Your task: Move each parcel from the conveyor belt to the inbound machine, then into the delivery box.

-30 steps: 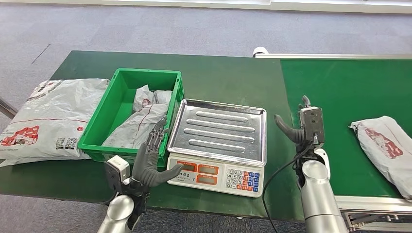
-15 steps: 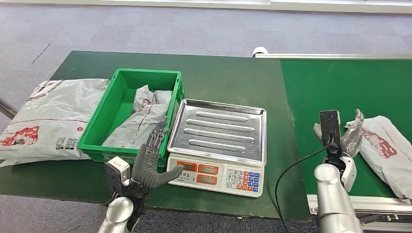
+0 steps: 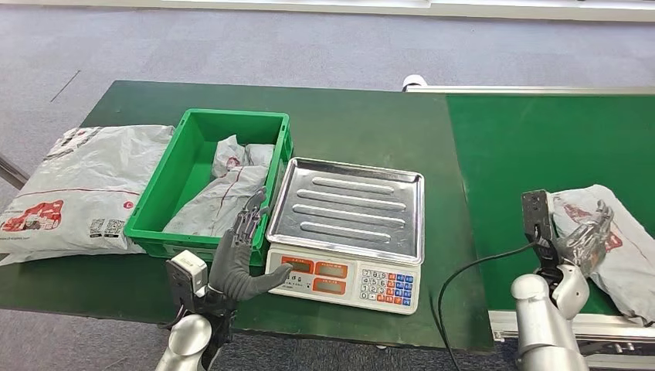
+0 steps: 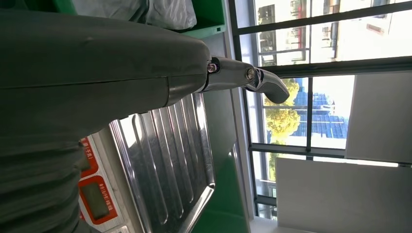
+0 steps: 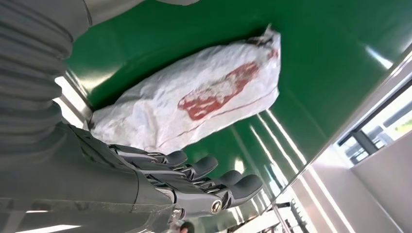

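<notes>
A grey plastic parcel (image 3: pixel 629 259) with red print lies on the green conveyor belt (image 3: pixel 533 131) at the right; the right wrist view shows the parcel (image 5: pixel 204 102) whole. My right hand (image 3: pixel 585 238) hovers over its left side, fingers (image 5: pixel 194 177) stretched out and holding nothing. The inbound machine is a scale with a bare steel tray (image 3: pixel 347 205) in the middle of the table. The green delivery box (image 3: pixel 232 116) stands left of it with grey parcels (image 3: pixel 224 189) inside. My left hand (image 3: pixel 239 259) is open in front of the box and scale, thumb (image 4: pixel 257 82) out.
A large grey parcel (image 3: pixel 77 185) lies on the table left of the green box. The scale's keypad and red displays (image 3: pixel 332 274) face the front edge. A black cable (image 3: pixel 463 274) loops from my right arm beside the belt's edge.
My right hand has swung right from beside the scale, across the belt, to the parcel's left side. The left hand has stayed put.
</notes>
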Robot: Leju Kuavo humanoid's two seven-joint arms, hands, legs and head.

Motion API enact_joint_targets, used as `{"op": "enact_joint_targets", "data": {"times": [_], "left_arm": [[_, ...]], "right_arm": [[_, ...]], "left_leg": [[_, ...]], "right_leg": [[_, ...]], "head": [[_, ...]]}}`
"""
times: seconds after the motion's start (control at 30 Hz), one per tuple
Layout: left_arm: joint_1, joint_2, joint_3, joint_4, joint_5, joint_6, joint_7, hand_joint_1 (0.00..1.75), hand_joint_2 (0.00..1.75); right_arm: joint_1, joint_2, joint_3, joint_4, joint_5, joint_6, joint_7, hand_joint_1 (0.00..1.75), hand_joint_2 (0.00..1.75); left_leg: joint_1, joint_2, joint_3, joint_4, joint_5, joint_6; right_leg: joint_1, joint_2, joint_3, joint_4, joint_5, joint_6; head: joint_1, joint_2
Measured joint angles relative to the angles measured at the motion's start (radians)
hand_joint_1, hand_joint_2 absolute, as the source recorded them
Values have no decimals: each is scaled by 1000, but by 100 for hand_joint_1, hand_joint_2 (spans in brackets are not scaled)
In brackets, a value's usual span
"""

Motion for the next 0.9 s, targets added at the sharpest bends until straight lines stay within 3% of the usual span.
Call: {"op": "enact_joint_targets", "data": {"times": [0.1,0.3,0.9], "left_arm": [[1,0,0,0,0,0,1,0,175],[17,0,9,-15,11,-10,9,0,175],[27,0,37,-24,12,-26,26,0,175]], "right_arm": [[-2,-11,-11,24,45,-15,34,0,175],[-26,-53,-46,131,227,-28,183,0,175],[-77,-87,-76,308,377,88,289,0,175]], "left_leg": [[0,0,0,0,0,0],[0,0,0,0,-1,1],[0,0,0,0,-1,1]], "right_leg": [[0,0,0,0,0,0],[0,0,0,0,0,0],[0,0,0,0,0,0]], "head": [[0,0],[0,0],[0,0]]}}
